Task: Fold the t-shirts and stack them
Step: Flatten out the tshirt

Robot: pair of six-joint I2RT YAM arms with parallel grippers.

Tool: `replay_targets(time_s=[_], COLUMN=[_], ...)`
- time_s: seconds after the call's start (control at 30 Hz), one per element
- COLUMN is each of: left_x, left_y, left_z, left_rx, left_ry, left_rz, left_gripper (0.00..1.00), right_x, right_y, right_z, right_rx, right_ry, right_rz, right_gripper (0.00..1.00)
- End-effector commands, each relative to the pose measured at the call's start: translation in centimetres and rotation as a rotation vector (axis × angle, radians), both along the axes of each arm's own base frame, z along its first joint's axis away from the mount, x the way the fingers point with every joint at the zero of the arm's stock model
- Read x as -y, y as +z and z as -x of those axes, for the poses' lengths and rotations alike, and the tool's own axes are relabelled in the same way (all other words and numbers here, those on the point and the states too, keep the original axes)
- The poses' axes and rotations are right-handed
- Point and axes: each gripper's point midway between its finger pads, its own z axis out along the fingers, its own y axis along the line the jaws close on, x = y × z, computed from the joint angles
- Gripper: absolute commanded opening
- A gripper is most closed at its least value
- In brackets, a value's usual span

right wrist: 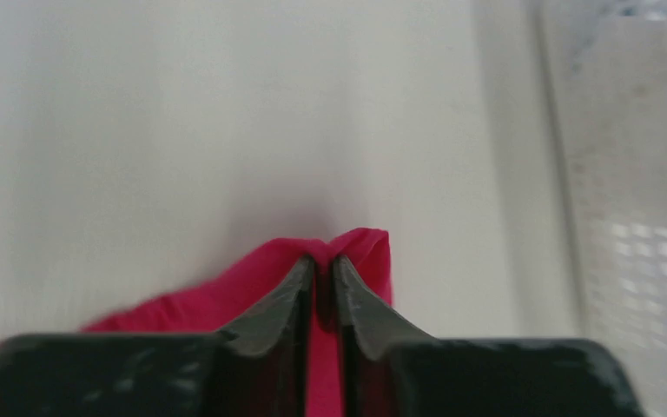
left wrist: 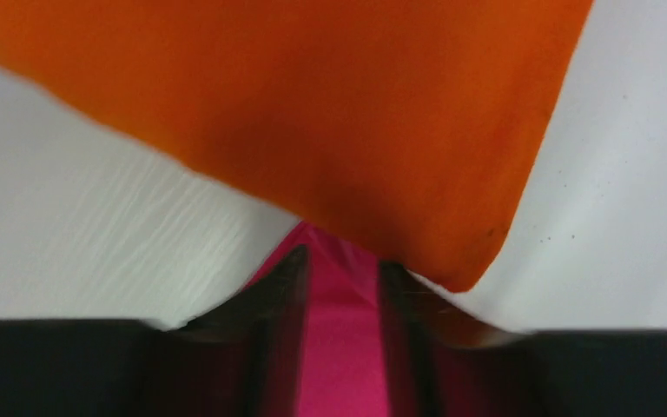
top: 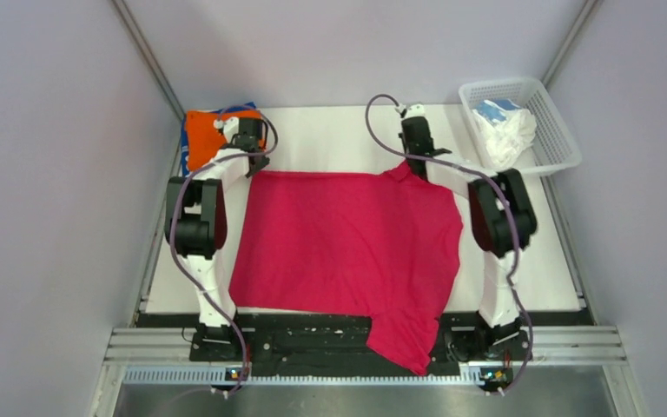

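Note:
The crimson-pink t-shirt [top: 347,243] lies spread over the table, one part hanging over the near edge. My left gripper [top: 256,161] is partly open around its far left corner; the cloth [left wrist: 340,347] fills the gap between the fingers. My right gripper [top: 417,167] is shut on its far right corner, the cloth [right wrist: 365,252] pinched between nearly closed fingers. A folded orange t-shirt [top: 204,137] lies at the far left on a blue one [top: 185,143]; it fills the top of the left wrist view [left wrist: 313,113], just beyond the fingers.
A white mesh basket [top: 549,109] stands at the far right with white and light-blue cloth [top: 504,130] inside; its wall shows blurred in the right wrist view [right wrist: 625,191]. Grey walls enclose the table [top: 330,130] on three sides.

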Motion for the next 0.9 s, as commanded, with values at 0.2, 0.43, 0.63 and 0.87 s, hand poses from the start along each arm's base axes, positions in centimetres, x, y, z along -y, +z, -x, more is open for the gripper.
replay_targets(time_s=[0.2, 0.43, 0.63, 0.87], left_x=[0.9, 4.1, 6.6, 6.5], left_y=[7.7, 10.0, 7.2, 2.9], left_z=[-2.6, 1.6, 5.7, 8.6], left_rx=[0.162, 0.203, 0.125, 0.017], left_ry=[-0.037, -0.173, -0.283, -0.272], left_rz=[0.061, 0.185, 0.295, 0.302], left_gripper=[0.99, 0.99, 0.99, 0.99], right_x=[-3.0, -4.8, -8.9, -9.9], right_y=[3.9, 2.3, -1.0, -3.8], right_z=[-4.8, 2.8, 5.7, 3.6], right_rx=[0.084, -0.038, -0.183, -0.222], right_ry=[-0.011, 0.058, 0.195, 0.170], right_rz=[-0.214, -0.451, -0.646, -0.663], right_gripper=[0.99, 0.99, 0.99, 0.99])
